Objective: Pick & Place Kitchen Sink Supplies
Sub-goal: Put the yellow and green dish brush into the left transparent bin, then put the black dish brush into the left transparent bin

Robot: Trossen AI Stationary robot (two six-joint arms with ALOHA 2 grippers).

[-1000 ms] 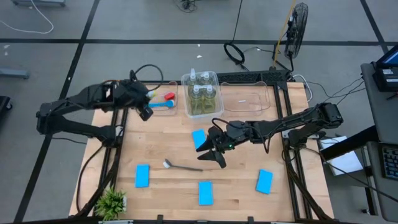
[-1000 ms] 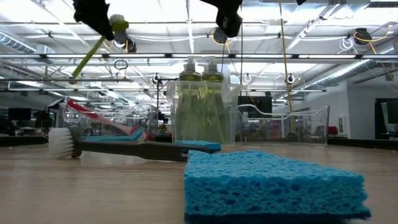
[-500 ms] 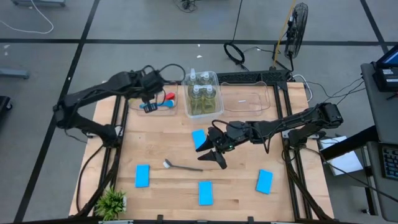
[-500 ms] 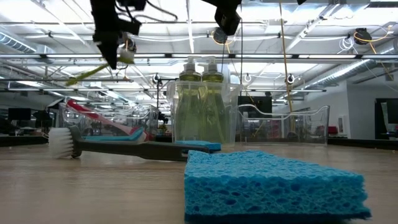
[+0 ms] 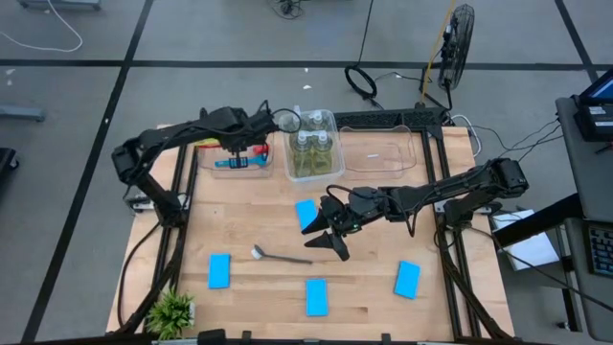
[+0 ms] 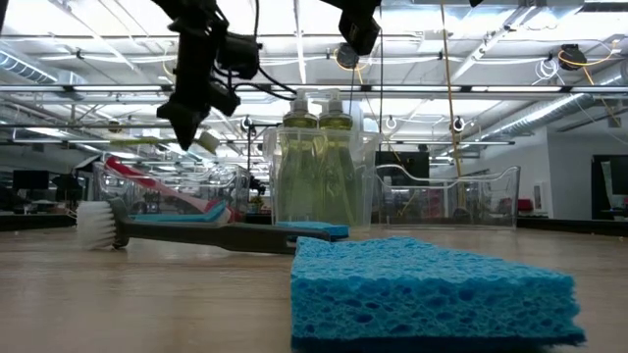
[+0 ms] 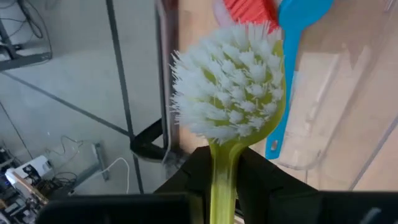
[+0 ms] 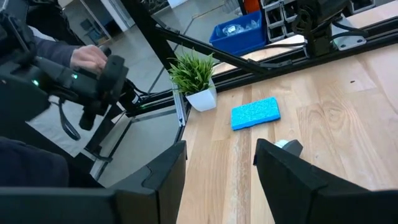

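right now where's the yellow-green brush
In the left gripper, the yellow-green brush is held over the far-left bin with the red and blue brushes.

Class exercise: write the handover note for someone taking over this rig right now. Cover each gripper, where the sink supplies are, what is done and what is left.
Left gripper: shut on the yellow-green brush, above the left bin, which holds the blue brush and red brush.
Right gripper: open, empty, hovering mid-table near the grey brush.
Done: bottles are in the middle bin.
Left: drop the yellow-green brush in, bin the grey brush, then the four sponges, one by the right gripper and three near the front edge. The right bin looks empty.
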